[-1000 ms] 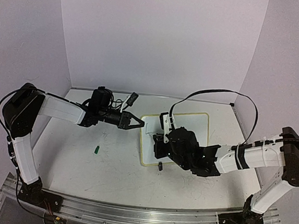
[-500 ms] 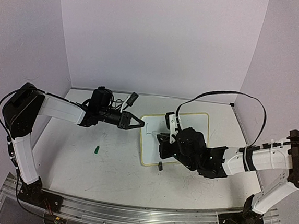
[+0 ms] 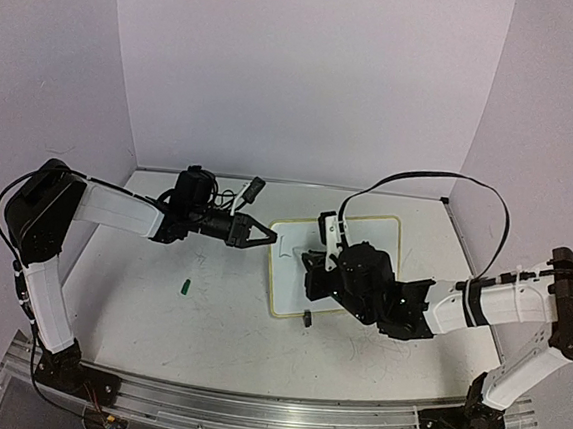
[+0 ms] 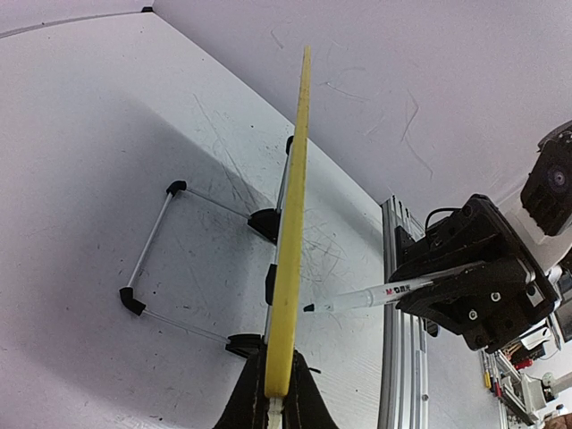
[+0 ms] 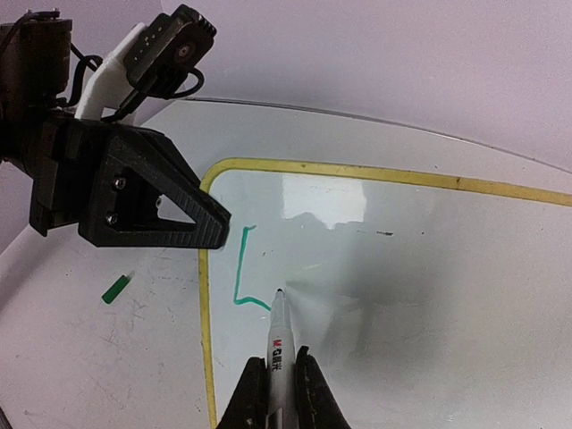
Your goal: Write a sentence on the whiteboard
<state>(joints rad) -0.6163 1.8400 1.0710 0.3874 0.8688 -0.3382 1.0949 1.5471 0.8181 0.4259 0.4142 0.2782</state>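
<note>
— Shifted rightward since a second ago is the right arm, with its forearm drawn back a little; the whiteboard (image 3: 380, 238) and the left arm are seen unmoved.
— Where is the board found?
— Mid-table, toward the back, with its left edge pinched between the closed jaws of the left gripper (image 3: 268, 237).
— And the right gripper (image 5: 273, 375)?
— It is clamped on a marker (image 5: 279, 335), whose tip is just off the board near the end of a green stroke (image 5: 239, 268). A small green piece (image 3: 187, 287) is seen on the table (image 3: 156, 334), well apart from the board.
</note>
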